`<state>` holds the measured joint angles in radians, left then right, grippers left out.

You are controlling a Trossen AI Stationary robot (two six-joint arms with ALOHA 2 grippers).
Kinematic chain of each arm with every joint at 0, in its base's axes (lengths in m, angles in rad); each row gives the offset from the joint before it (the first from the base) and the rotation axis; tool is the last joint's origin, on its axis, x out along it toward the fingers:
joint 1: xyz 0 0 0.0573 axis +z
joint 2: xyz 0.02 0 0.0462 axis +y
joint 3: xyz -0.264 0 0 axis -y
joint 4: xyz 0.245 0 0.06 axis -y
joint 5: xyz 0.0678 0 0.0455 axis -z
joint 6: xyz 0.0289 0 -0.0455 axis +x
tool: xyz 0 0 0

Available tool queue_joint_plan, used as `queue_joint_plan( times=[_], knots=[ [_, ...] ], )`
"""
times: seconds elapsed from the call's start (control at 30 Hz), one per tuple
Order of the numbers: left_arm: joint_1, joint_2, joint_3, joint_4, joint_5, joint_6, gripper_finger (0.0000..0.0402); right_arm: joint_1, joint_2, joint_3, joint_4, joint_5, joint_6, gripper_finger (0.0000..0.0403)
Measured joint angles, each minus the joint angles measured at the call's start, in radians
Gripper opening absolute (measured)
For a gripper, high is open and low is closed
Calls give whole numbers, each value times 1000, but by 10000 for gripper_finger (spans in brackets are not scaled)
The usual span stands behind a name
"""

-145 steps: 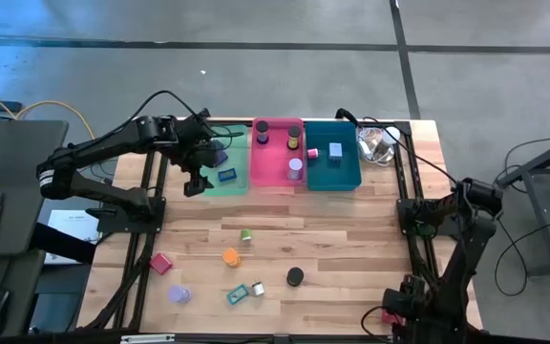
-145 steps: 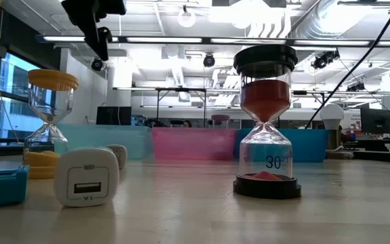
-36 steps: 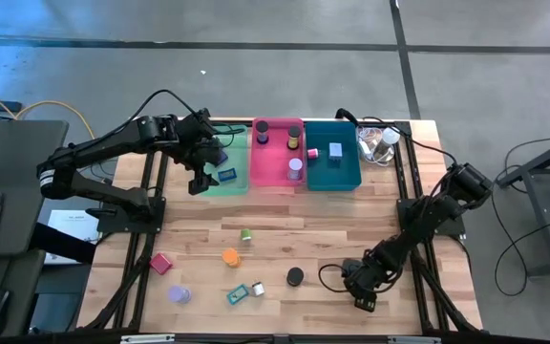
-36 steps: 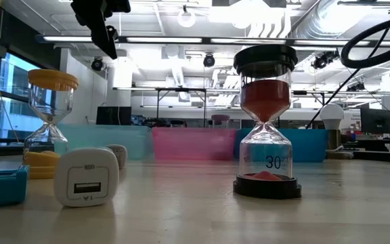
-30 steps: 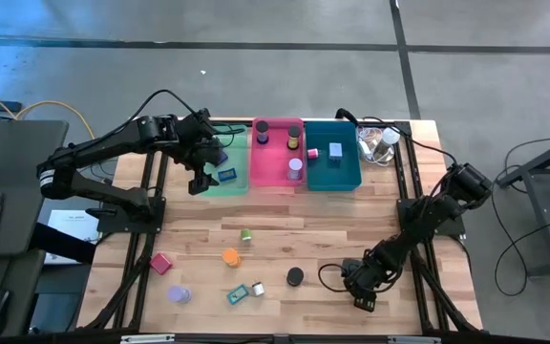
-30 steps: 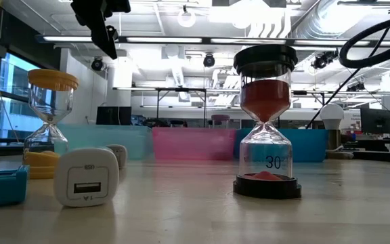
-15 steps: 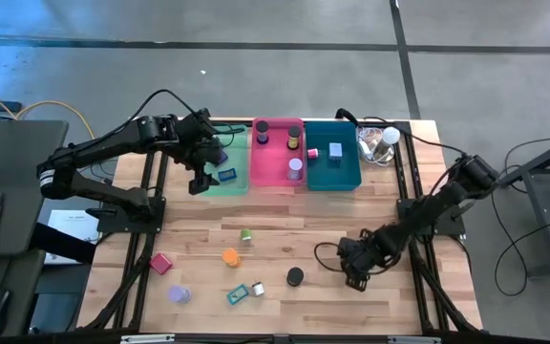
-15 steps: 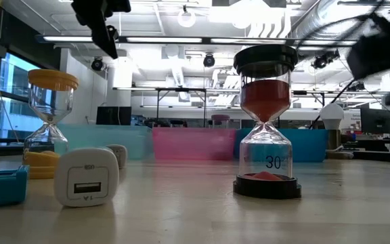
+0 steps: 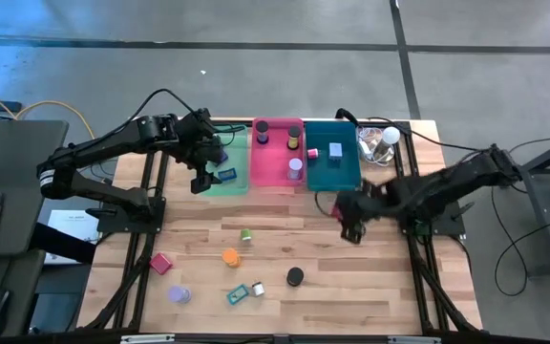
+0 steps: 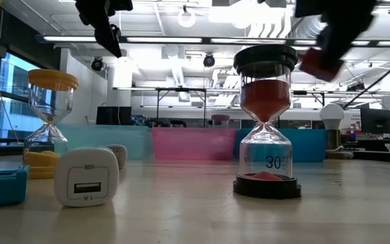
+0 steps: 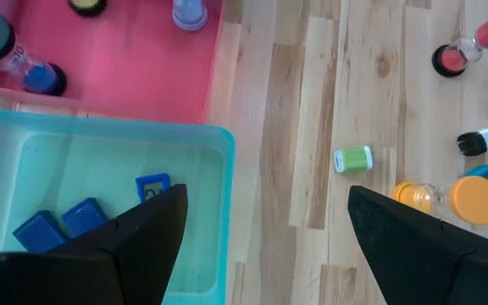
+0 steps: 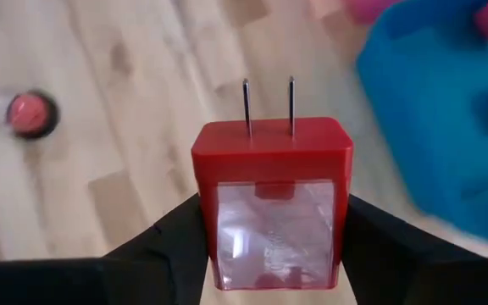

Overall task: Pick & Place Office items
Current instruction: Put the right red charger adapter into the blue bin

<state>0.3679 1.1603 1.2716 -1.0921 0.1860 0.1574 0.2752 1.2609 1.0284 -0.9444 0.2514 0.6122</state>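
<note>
Red plastic identifies the held item: a red plug adapter [image 12: 271, 203] with two metal prongs sits clamped between the dark fingers [image 12: 168, 246] of the right gripper [image 9: 349, 216]. In the high view this gripper hangs right of centre, just below the teal tray [image 9: 333, 153], above the wooden table [image 9: 275, 215]. In the low view the red block shows at upper right, raised off the surface.

Left gripper [image 9: 201, 169] hovers at the upper left of centre, over the green tray [image 9: 237, 182]. Its fingers [image 11: 134, 237] are spread wide and hold nothing. Blue blocks [image 11: 62, 222] lie inside that tray, at the lower left of the left wrist frame.

Pink tray [image 9: 272, 167] stands between the green and teal trays and holds short cylinders.

Loose items lie across the lower half of the table in the high view:
- green cylinder [image 9: 245, 234], centre
- orange timer [image 9: 231, 257]
- black-capped timer [image 9: 296, 276]
- pink block [image 9: 161, 264], lower left
- purple cylinder [image 9: 179, 294]
- teal clip [image 9: 238, 294], near a small white charger [image 9: 258, 288]
</note>
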Motion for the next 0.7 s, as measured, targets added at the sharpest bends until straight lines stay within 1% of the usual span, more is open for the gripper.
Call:
queue_joint_plan(
  times=[0.1, 0.23, 0.33, 0.43, 0.57, 0.7],
  knots=[
    [0, 0, 0, 5, 0, 0, 319, -142, -22, 15, 10, -47, -145, 215],
    [0, 0, 0, 5, 0, 0, 319, -335, -19, 18, 56, -129, -326, 207],
    [0, 0, 0, 5, 0, 0, 319, -472, 4, 18, 86, -176, -431, 206],
    [0, 0, 0, 5, 0, 0, 319, -596, 36, 17, 107, -218, -512, 213],
    [0, 0, 0, 5, 0, 0, 319, -709, 104, 19, 142, -283, -591, 218],
    [0, 0, 0, 5, 0, 0, 319, -763, 196, 18, 162, -305, -622, 216]
  ],
)
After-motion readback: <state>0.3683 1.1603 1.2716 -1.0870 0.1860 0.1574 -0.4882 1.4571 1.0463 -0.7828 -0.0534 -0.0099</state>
